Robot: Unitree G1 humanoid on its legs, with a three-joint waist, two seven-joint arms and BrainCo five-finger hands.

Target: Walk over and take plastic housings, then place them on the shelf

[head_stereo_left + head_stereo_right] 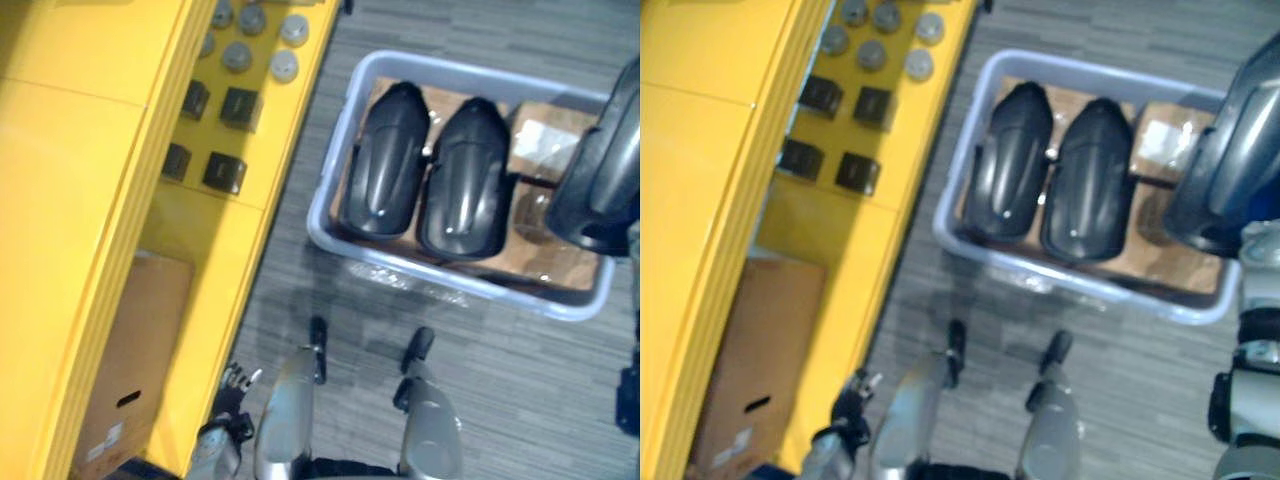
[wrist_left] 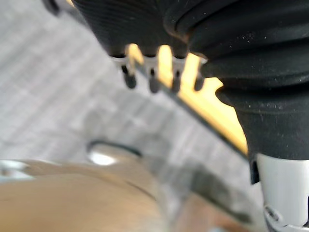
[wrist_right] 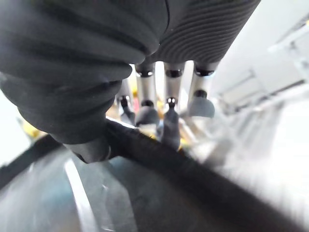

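Observation:
Two glossy black plastic housings [image 1: 385, 160] [image 1: 465, 180] lie side by side in a pale grey bin [image 1: 450, 282] on the floor. A third black housing [image 1: 600, 175] hangs above the bin's right end. In the right wrist view my right hand [image 3: 166, 121] is shut on that housing [image 3: 145, 193], with the fingers curled over its edge and the thumb beneath. The yellow shelf [image 1: 90, 200] runs down the left side. My left hand [image 1: 232, 392] hangs low beside the shelf's edge, fingers relaxed and holding nothing.
On the shelf lie several small black boxes [image 1: 222, 170] and grey round discs [image 1: 284, 66]. A cardboard box [image 1: 130, 370] stands on its lower level. Brown cardboard and a clear packet [image 1: 545, 140] line the bin. Grey wood-look plank floor [image 1: 520, 380] lies in front of the bin.

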